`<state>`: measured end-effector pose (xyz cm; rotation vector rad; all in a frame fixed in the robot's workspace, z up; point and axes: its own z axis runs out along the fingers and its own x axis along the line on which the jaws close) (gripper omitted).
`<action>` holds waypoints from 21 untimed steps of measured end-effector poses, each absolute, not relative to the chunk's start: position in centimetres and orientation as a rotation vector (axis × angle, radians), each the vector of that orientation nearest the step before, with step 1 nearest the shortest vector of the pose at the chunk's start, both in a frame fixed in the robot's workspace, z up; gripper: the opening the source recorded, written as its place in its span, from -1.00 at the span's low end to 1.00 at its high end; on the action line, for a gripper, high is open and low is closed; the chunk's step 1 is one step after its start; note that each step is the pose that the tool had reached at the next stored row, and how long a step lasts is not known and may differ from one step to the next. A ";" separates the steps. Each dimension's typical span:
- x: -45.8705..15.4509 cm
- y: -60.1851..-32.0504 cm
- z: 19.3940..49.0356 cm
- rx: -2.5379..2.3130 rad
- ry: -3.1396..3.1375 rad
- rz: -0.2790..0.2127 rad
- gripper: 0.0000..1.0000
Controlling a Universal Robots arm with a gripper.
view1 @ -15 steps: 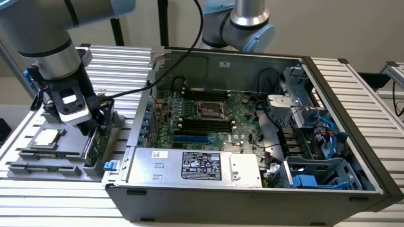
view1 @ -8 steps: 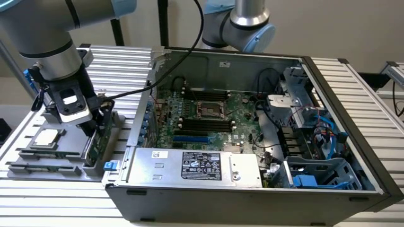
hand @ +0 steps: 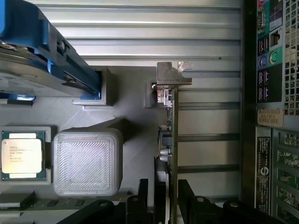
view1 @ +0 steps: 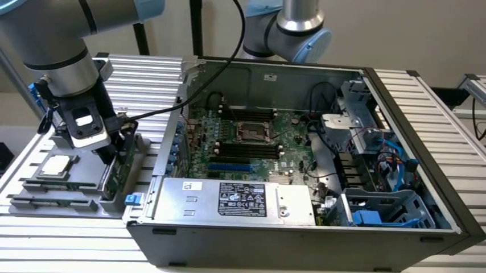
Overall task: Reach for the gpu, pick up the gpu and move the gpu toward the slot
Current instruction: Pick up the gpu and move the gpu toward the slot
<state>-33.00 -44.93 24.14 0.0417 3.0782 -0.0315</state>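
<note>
Our tool [hand: 164, 184] hangs released, astride the thin green circuit-board gpu [hand: 174, 130], which stands on edge in its grey plastic holder [hand: 131, 116] on the table [hand: 140, 46]. A skewed clamp could jam the silver bracket [hand: 170, 77] there.

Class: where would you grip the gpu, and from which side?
Midway along the gpu's top edge, from straight above, pinching its two flat faces: the card is thin and stands on edge in the holder, bracket at one end.
</note>
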 end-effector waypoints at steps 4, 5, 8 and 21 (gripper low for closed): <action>-33.0 -44.9 24.1 0.042 3.078 -0.031 -0.22; -33.0 -44.9 24.1 0.042 3.078 -0.031 -0.22; -33.0 -45.0 24.1 0.042 3.078 -0.031 -0.26; -33.0 -45.0 24.1 0.042 3.079 -0.031 -0.48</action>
